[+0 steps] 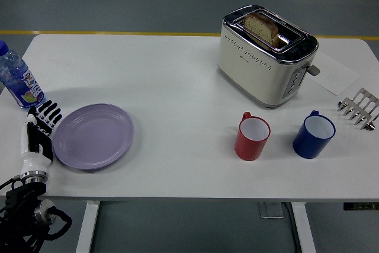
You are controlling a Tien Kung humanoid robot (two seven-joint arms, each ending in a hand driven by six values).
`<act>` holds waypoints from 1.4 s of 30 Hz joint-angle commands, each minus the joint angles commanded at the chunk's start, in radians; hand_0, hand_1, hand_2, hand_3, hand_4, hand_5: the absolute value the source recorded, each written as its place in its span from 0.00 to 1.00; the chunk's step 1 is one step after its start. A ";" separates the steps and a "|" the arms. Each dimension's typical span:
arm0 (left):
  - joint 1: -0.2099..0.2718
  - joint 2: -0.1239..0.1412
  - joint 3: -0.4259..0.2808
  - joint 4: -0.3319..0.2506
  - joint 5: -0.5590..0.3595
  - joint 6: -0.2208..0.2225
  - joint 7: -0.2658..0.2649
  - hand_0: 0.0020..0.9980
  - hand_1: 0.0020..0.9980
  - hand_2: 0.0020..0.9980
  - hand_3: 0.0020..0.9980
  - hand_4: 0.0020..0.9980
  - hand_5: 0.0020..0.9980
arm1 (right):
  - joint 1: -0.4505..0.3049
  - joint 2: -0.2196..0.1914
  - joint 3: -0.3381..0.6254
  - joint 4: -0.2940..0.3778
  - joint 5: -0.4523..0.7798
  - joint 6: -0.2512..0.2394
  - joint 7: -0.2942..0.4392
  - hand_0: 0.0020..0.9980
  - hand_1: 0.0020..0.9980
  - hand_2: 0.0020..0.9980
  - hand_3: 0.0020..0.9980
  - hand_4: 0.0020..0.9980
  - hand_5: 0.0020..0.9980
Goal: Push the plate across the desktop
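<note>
1 lavender plate on the left part of the white table, lying flat near the front edge. Left hand just beside the plate's left rim, fingers extended and relaxed, grasping nothing, pointing away toward the far side; touching the rim or not, cannot tell. Left arm rising from the lower left corner, below the table edge. Clear water bottle with a blue cap upright near the table's left edge, just beyond the fingertips. 1 cream toaster on the far right part of the table, well apart from the plate, with 1 slice of bread standing in its slot. 2 mugs in front of the toaster: red mug and blue mug, side by side, apart from each other. Metal toast rack at the right edge, beside a sheet of paper.
</note>
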 joint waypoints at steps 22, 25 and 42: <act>-0.053 -0.052 0.143 0.001 -0.061 0.040 0.000 0.73 0.75 0.75 0.68 0.44 1.00 | -0.003 -0.003 -0.012 0.000 0.009 0.001 0.004 0.62 0.58 0.66 0.60 0.43 0.35; -0.060 -0.060 0.178 0.001 -0.076 0.048 0.000 0.73 0.75 0.75 0.68 0.44 1.00 | -0.004 -0.004 -0.011 0.000 0.007 0.002 0.003 0.62 0.58 0.66 0.60 0.43 0.35; -0.141 -0.100 0.353 0.021 -0.166 0.099 0.000 0.74 0.76 0.76 0.67 0.43 1.00 | -0.001 -0.008 -0.016 0.000 0.007 0.003 0.005 0.62 0.58 0.66 0.60 0.43 0.35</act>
